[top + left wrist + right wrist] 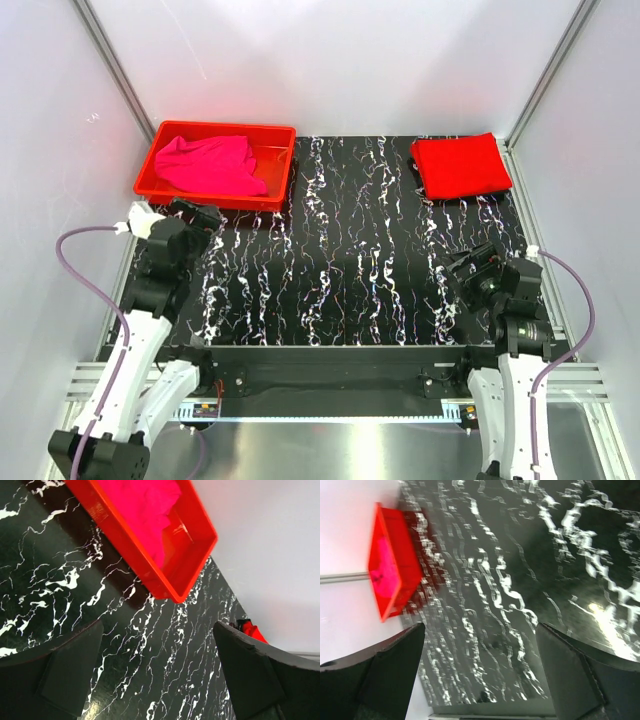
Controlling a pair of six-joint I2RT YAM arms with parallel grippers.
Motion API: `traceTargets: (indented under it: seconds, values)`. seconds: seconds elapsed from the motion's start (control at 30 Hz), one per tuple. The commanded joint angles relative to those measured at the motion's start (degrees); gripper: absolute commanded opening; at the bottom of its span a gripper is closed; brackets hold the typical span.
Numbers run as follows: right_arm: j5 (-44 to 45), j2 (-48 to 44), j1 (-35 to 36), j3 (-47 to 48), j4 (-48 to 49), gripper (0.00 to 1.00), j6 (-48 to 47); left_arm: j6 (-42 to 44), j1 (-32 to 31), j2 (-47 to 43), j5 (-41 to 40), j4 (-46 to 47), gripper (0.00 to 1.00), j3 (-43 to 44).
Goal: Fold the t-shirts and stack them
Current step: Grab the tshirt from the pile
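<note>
The left arm rises from its base at the near edge and bends forward, carrying the left gripper (200, 214) high over the black white-veined marble-patterned table (340, 270), just in front of the near wall of the rigid red rectangular plastic tray (215, 200). Its jaws are spread wide with nothing between them. The right arm is folded more tightly. The right gripper (470, 266) hovers over the table's right side, its jaws likewise released and empty, aimed across the table toward the tray.

The magenta-pink soft cloth t-shirt (210, 165) lies inside the tray at the far left corner, a crumpled, unfolded heap whose long axis runs left to right along the tray. The pure red cloth t-shirt (461, 166) rests on the table at the far right corner, well apart from both grippers. It is folded into a flat, neat rectangle, its longer side running left to right and turned slightly askew to the table edge.
</note>
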Motion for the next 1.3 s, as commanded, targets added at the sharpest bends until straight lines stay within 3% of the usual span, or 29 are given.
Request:
traceTargets:
  seconds: [0.0,0.13,0.23,0.27,0.33,0.37,0.4,0.47,0.6,0.73,0.93,1.13,1.27]
  values:
    - [4.28,2.05,0.32,4.72,-4.05,1.0,-3.82,-2.24,1.25,2.07,-0.5,-0.16,0.99,4.41]
    - [3.77,9.76,0.32,8.33,-5.29,1.0,-6.8,-0.31,9.75,9.33,13.81,15.87,0.99,1.78]
    - [0.7,16.87,0.23,10.96,-4.76,1.0,-9.53,-0.06,13.82,18.57,18.58,16.65,0.99,6.06]
    - [-0.44,18.91,0.23,13.49,-4.67,1.0,-12.76,1.6,14.0,25.47,19.11,16.2,0.99,10.86]
    - [-5.0,25.04,0.23,17.19,-5.98,1.0,-16.99,8.1,13.82,31.4,19.11,15.32,0.9,16.77]
    - [-7.72,27.26,0.23,21.3,-6.77,1.0,-21.36,10.12,13.56,38.13,18.24,14.01,0.86,23.94]
    - [-12.88,29.54,0.23,23.34,-8.7,1.0,-22.88,14.06,13.13,41.59,17.02,9.39,0.84,28.1]
    - [-19.92,35.35,0.23,25.99,-9.59,1.0,-24.38,18.65,12.51,52.46,14.82,5.32,0.84,41.06]
    - [-29.98,39.93,-0.03,23.09,-1.43,1.0,-22.99,29.63,10.14,67.59,10.42,-0.67,0.84,57.87]
    - [-29.64,46.33,-0.3,27.3,-3.87,1.0,-25.35,33.52,8.73,78.15,9.01,-2.78,0.82,67.75]
    - [-24.81,49.34,-0.3,31.7,-7.04,1.0,-27.55,32.39,7.5,88.19,9.53,-5.42,0.78,74.61]
    - [-21.11,53.03,-0.3,34.69,-11.0,0.95,-29.66,27.73,6.88,93.04,9.18,-6.66,0.73,77.45]
    - [-20.06,54.52,-0.3,35.49,-12.14,0.92,-30.37,26.06,6.88,95.41,9.36,-7.44,0.63,79.81]
